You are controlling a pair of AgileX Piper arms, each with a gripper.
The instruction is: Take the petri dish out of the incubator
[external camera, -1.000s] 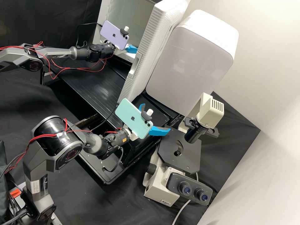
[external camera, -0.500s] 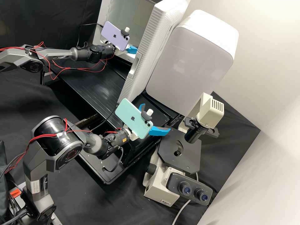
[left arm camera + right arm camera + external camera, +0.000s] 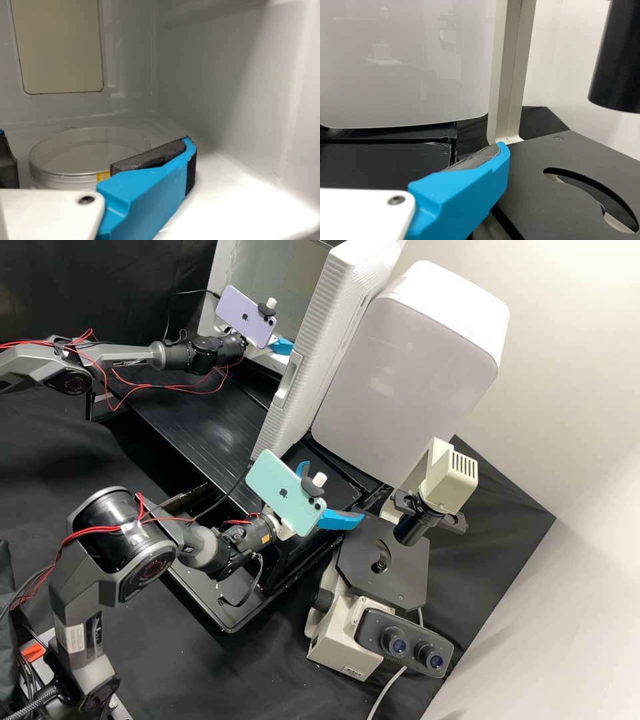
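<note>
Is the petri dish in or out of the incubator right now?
In. The left wrist view shows the petri dish sitting flat on the white chamber floor of the incubator, walls around it, between the fingers of the open left gripper.

My arms are dark grey with rounded joints: the left arm [image 3: 180, 353] far, the right arm [image 3: 120, 553] near. Along both trail red cables [image 3: 160, 389]. A lilac phone [image 3: 245, 315] rides my left wrist, a mint phone [image 3: 287, 492] my right. My jaws are bright blue with dark grey pads [image 3: 150, 155], on a white mount [image 3: 45, 215] with one screw [image 3: 86, 200].
</note>
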